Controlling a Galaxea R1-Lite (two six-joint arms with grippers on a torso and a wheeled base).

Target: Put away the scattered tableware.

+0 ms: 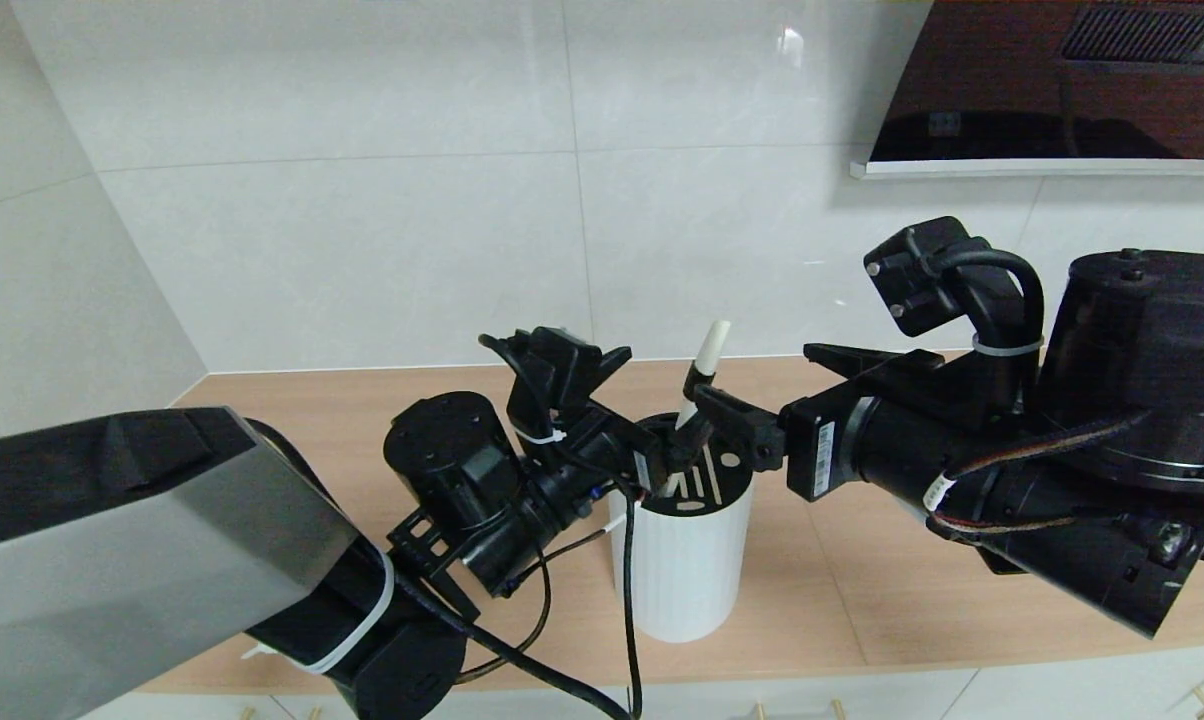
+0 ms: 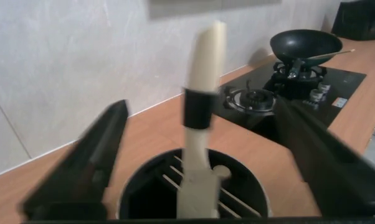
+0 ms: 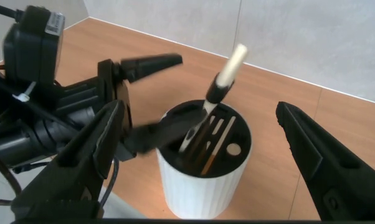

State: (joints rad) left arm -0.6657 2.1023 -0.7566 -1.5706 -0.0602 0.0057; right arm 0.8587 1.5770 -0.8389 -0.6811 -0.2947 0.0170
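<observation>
The left tool (image 2: 201,109) is spread wide, its two black fingers on either side of the holder's top with the cream-handled, black-banded utensil (image 2: 203,68) between them, untouched by either. That utensil stands nearly upright with its lower end down in a slot of the white ribbed cylindrical holder with a black slotted lid (image 1: 687,570). The right tool (image 1: 772,385) is also spread, empty, just right of the holder at the height of the handle. Judging by this, the drop into the holder looks done and the step in hand is the release. The next move calls for drawing the left tool back without clipping the handle. Both arms lie roughly level over the pale wooden surface (image 1: 842,600), meeting at the holder from opposite sides.
</observation>
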